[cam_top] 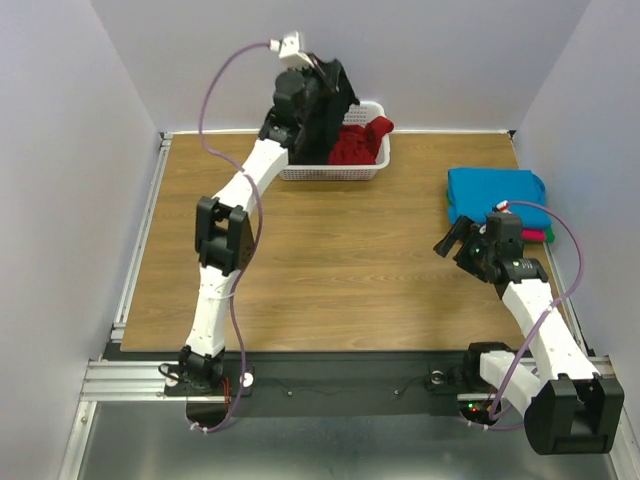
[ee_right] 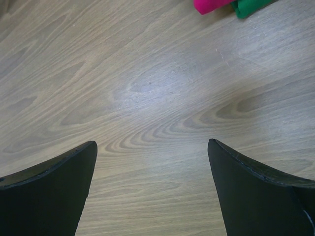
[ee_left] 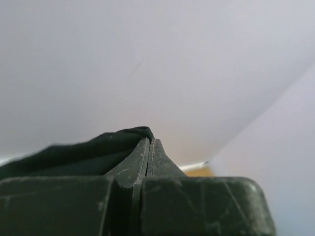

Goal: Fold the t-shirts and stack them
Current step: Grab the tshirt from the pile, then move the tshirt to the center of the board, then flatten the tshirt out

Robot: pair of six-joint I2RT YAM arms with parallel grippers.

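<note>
From above, we see our left gripper (cam_top: 322,68) clenched on the black t-shirt (cam_top: 340,110), which hangs just below it over the basket (cam_top: 335,172). Its wrist view shows cloth pinched at the tips. Our right gripper (ee_right: 152,147) gapes wide over bare counter (ee_right: 147,88), with the pink shirt (ee_right: 209,5) ahead.

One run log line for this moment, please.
left claw: shut on black t-shirt over basket | right claw: open, empty | red t-shirt: in basket

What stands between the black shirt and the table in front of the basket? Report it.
Only the basket's near wall: the black t-shirt, pinched in the left gripper, hangs over the basket. Nothing visible lies on the table before it.
</note>
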